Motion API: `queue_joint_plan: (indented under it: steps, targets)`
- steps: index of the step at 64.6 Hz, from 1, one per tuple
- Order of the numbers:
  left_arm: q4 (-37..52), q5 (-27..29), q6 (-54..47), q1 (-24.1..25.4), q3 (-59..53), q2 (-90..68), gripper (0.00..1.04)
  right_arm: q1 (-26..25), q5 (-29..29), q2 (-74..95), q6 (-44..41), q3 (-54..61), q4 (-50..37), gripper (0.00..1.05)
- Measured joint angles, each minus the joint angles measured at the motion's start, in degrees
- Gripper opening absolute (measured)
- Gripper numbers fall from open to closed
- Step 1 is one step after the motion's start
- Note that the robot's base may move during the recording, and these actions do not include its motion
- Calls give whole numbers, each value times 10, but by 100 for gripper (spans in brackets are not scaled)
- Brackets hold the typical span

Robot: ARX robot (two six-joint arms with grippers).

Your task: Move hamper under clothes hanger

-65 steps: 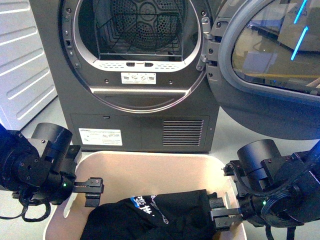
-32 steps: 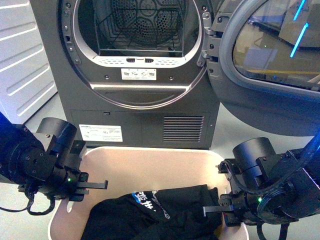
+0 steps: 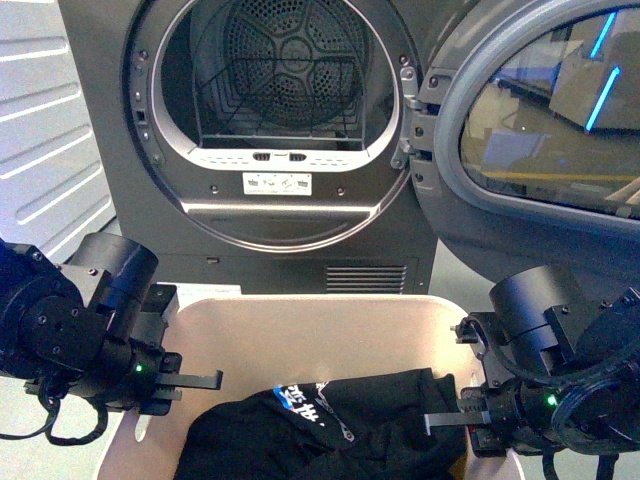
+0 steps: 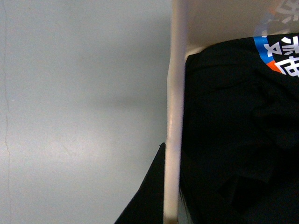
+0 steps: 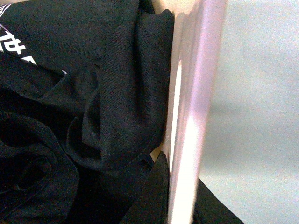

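Observation:
The hamper (image 3: 320,335) is a beige bin low in the front view, just in front of the dryer. A black garment (image 3: 330,430) with a blue and white print lies inside it. My left gripper (image 3: 165,392) is shut on the hamper's left wall. My right gripper (image 3: 470,420) is shut on its right wall. In the left wrist view the beige rim (image 4: 174,93) runs between the dark fingers of the left gripper (image 4: 172,205), with the garment (image 4: 233,116) beside it. The right wrist view shows the wall (image 5: 196,93) pinched by the right gripper (image 5: 180,196). The clothes hanger is out of view.
The dark grey dryer (image 3: 280,240) stands right behind the hamper, its round door (image 3: 540,130) swung open to the right above my right arm. A white ribbed panel (image 3: 50,120) stands at the left. Grey floor (image 4: 84,116) lies on both outer sides of the hamper.
Both grippers closed on the hamper's side walls. The hamper's far rim now hides the label on the dryer's lower panel.

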State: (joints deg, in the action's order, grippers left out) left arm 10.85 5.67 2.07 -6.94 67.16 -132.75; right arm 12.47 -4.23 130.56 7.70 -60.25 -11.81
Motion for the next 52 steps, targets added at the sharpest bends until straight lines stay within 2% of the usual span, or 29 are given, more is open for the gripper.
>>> queue_joint_plan:
  steps: [52]
  targets:
    - [-7,3,8,1,-37,40,4,11,2,-30,-4,34,-6,5]
